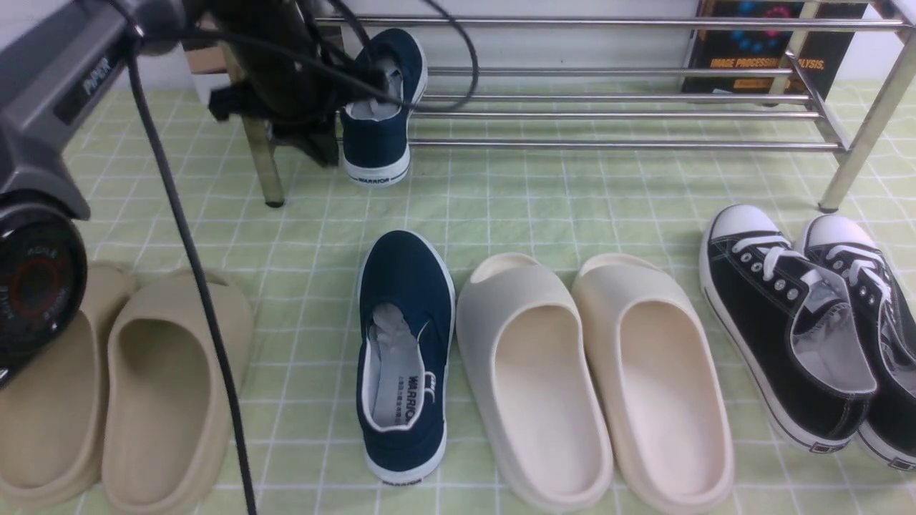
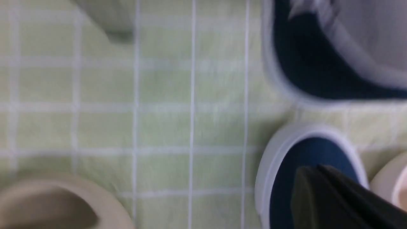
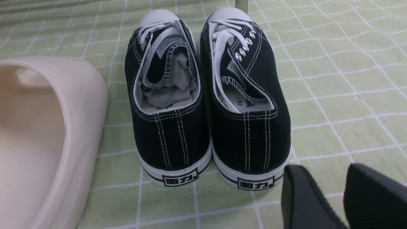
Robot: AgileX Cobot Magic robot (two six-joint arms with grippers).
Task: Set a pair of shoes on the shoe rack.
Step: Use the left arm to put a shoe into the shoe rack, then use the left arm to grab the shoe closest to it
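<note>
One navy slip-on shoe [image 1: 377, 114] rests on the left end of the steel shoe rack [image 1: 615, 144], its heel hanging over the front bar. The other navy shoe [image 1: 404, 357] lies on the checked cloth below, toe toward the rack. My left gripper [image 1: 318, 146] hangs just left of the racked shoe, apart from it. In the blurred left wrist view its fingertips [image 2: 313, 171] are pressed together, shut on nothing, in front of the lower shoe's toe [image 2: 286, 178]. My right gripper [image 3: 330, 190] stands open above the cloth, in front of the black sneakers.
A beige pair of slides [image 1: 157, 400] lies at the front left and a cream pair [image 1: 587, 379] right of the lower navy shoe. Black lace-up sneakers [image 1: 794, 336] sit at the right. A dark box [image 1: 758, 50] stands behind the rack. The left arm's cable [image 1: 193, 272] hangs down.
</note>
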